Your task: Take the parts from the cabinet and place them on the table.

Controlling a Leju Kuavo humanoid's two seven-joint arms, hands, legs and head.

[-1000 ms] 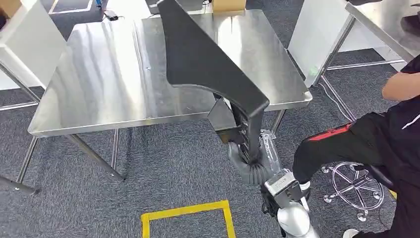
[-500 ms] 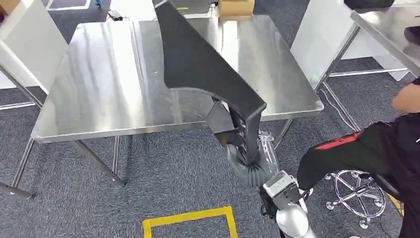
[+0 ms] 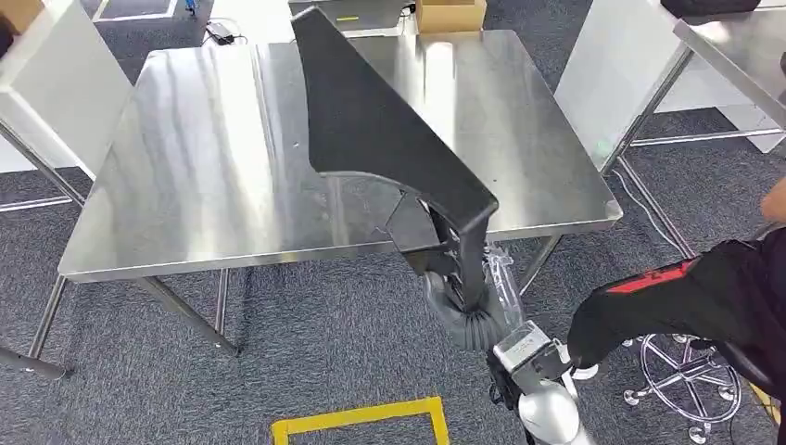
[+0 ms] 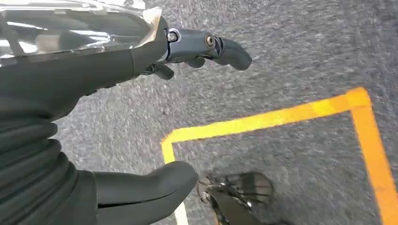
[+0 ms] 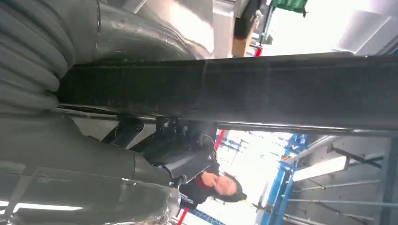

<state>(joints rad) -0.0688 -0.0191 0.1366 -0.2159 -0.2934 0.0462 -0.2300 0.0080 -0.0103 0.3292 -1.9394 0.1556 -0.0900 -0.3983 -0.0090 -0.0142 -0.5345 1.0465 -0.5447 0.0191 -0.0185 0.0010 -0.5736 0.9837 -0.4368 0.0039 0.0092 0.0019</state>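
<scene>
A large black curved part (image 3: 371,130) stands tilted over the steel table (image 3: 185,185). Its wide end reaches across the tabletop and its narrow end hangs past the near edge. My right hand (image 3: 459,301) grips that narrow lower end from below, just in front of the table's near edge. In the right wrist view the part (image 5: 244,89) runs as a dark bar across my right hand (image 5: 70,140), which is wrapped around it. My left hand (image 4: 70,93) hangs over the grey carpet with thumb (image 4: 145,187) and fingers (image 4: 220,47) apart, holding nothing.
A seated person in black (image 3: 704,297) is close at the right, over a wheeled stool base (image 3: 681,371). White panels stand at the left (image 3: 56,83) and the right (image 3: 621,65). A cardboard box (image 3: 450,14) sits beyond the table. Yellow floor tape (image 3: 361,417) lies near my feet.
The whole view has shifted: the table sits lower and nearer in the picture, and the person has slid to the right. My right hand still grips the black part as before.
</scene>
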